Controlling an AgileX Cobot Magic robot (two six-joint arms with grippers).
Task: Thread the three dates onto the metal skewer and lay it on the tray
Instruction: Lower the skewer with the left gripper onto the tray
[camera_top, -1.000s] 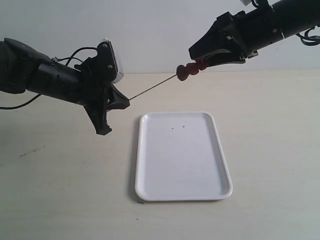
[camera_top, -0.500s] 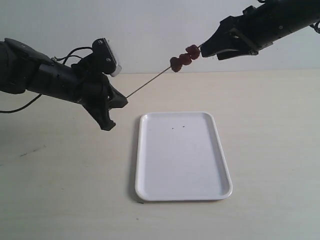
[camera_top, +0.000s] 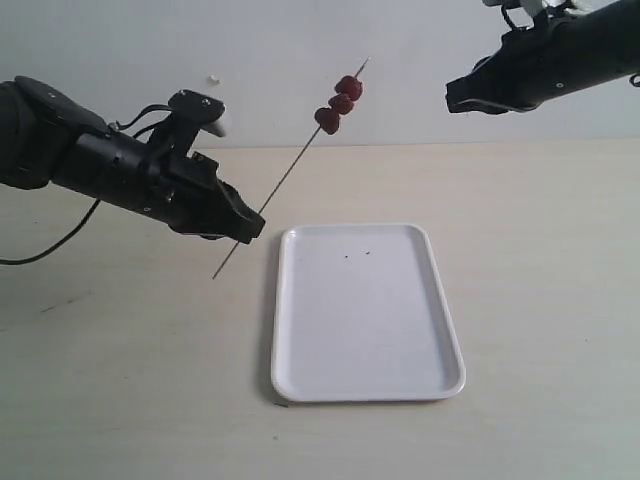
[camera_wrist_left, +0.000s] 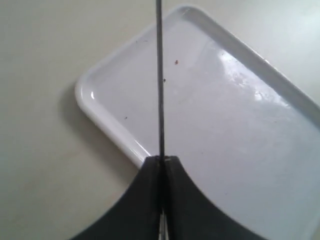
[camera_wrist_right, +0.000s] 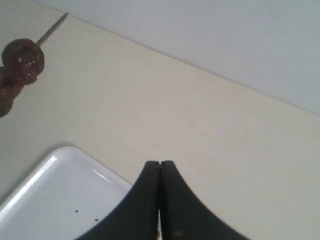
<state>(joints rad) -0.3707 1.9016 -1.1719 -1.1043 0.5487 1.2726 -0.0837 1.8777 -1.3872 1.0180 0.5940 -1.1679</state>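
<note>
My left gripper (camera_top: 250, 226) (camera_wrist_left: 161, 159) is shut on the metal skewer (camera_top: 290, 168) (camera_wrist_left: 159, 75), which slants steeply up and to the right in the air, its lower end poking out below the jaws. The three dates (camera_top: 338, 104) (camera_wrist_right: 19, 67) sit threaded close together near the skewer's upper tip. The white tray (camera_top: 366, 310) (camera_wrist_left: 225, 125) (camera_wrist_right: 55, 200) lies flat on the table below and to the right of the left gripper. My right gripper (camera_top: 452, 102) (camera_wrist_right: 160, 164) is shut with nothing in it, up in the air to the right of the dates and clear of them.
The pale table (camera_top: 540, 300) extends on all sides of the tray. A light wall (camera_top: 300, 40) stands behind it. A black cable (camera_top: 60, 235) trails from the left arm on the table's left side.
The right gripper has let go of the dates, pulled back to the right and shut. The left gripper has tilted the skewer steeper, lifting the dates up and to the left.
</note>
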